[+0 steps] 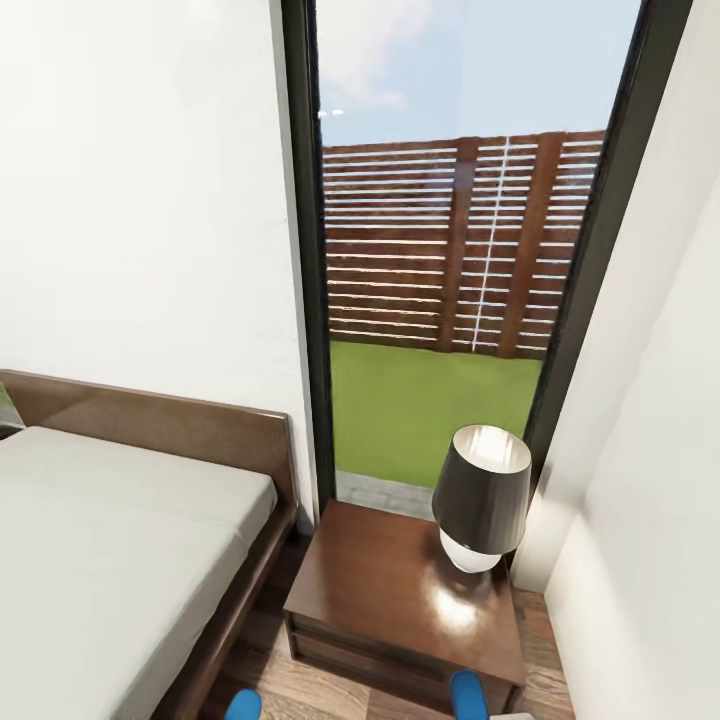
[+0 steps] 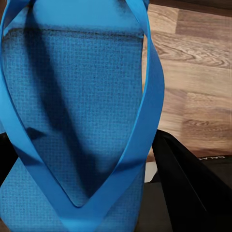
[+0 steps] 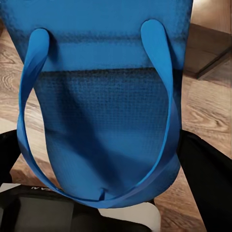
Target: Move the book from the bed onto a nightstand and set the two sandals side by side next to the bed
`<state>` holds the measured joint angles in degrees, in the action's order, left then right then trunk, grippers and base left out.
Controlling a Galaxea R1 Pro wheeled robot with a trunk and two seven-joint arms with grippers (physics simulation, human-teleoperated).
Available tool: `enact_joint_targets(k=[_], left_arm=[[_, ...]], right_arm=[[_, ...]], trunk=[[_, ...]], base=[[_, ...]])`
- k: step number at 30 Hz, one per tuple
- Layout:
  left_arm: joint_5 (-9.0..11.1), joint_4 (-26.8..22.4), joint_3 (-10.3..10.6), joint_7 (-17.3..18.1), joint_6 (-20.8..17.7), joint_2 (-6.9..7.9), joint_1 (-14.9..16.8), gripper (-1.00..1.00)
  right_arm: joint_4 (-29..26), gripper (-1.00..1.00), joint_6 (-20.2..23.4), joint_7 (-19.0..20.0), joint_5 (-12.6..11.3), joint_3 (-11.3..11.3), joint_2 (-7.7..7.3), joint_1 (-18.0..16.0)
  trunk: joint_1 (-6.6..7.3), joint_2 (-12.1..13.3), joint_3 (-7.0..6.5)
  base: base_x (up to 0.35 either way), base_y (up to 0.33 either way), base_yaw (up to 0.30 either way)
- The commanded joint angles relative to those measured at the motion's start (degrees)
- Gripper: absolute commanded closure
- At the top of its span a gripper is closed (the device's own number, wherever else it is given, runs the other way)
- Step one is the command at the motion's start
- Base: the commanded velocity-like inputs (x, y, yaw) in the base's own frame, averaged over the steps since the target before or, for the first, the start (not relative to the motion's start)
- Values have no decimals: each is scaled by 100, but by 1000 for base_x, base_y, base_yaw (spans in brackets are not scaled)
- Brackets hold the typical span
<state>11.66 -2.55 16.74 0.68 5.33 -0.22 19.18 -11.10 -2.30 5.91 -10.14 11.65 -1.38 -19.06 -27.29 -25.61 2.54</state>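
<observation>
1. Filling the left wrist view, a blue sandal [image 2: 72,111] sits with its footbed to the camera, its thin straps meeting in a V; the left gripper [image 2: 82,193] has dark fingers [image 2: 188,179] on either side of the sandal's end, clenched on it; wood-plank floor [image 2: 198,82] lies beyond.
2. Seen from the right wrist, the second sandal [image 3: 106,96] is likewise grasped by the right gripper [image 3: 101,193], a black finger [image 3: 208,174] pressed at its edge; plank floor and a dark wooden corner show behind.
3. From the head camera, two blue sandal tips peek up at 6 o'clock, one [image 1: 243,705] toward 7 o'clock, the other [image 1: 468,695] toward 5 o'clock, just in front of the nightstand.
4. Next out, the dark-brown nightstand [image 1: 380,590] stands at 5 o'clock, bearing a lamp [image 1: 482,495] with a dark shade; the bed [image 1: 110,540], pale mattress on a brown base, lies at 8 o'clock, just beside the nightstand.
5. Farthest, a tall window [image 1: 450,250] at 12 o'clock frames green lawn [image 1: 420,410], a slatted wooden fence [image 1: 450,240] and sky; white walls [image 1: 140,200] flank it.
</observation>
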Motion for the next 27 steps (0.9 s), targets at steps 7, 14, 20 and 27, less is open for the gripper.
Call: enact_joint_targets(k=[7, 14, 20, 27], left_arm=[[47, 11, 41, 11, 14, -24, 7, 100], [47, 11, 47, 11, 19, -30, -109, 100], [47, 9, 48, 11, 21, -30, -164, 100], [58, 10, 37, 11, 27, -23, -282, 100]], right_arm=[[576, 100, -22, -36, -105, 30, -124, -3], [953, 100, -24, -49, -123, 24, -279, 16], [1072, 100, -25, -54, -135, 22, -312, 90], [1209, 100, -34, -55, -134, 26, -297, 183]], trunk=[[-3, -12, 12], [-3, -12, 12], [-3, -12, 12], [-3, -12, 12]], base=[[0, -1, 0], [0, 0, 0], [0, 0, 0], [0, 0, 0]])
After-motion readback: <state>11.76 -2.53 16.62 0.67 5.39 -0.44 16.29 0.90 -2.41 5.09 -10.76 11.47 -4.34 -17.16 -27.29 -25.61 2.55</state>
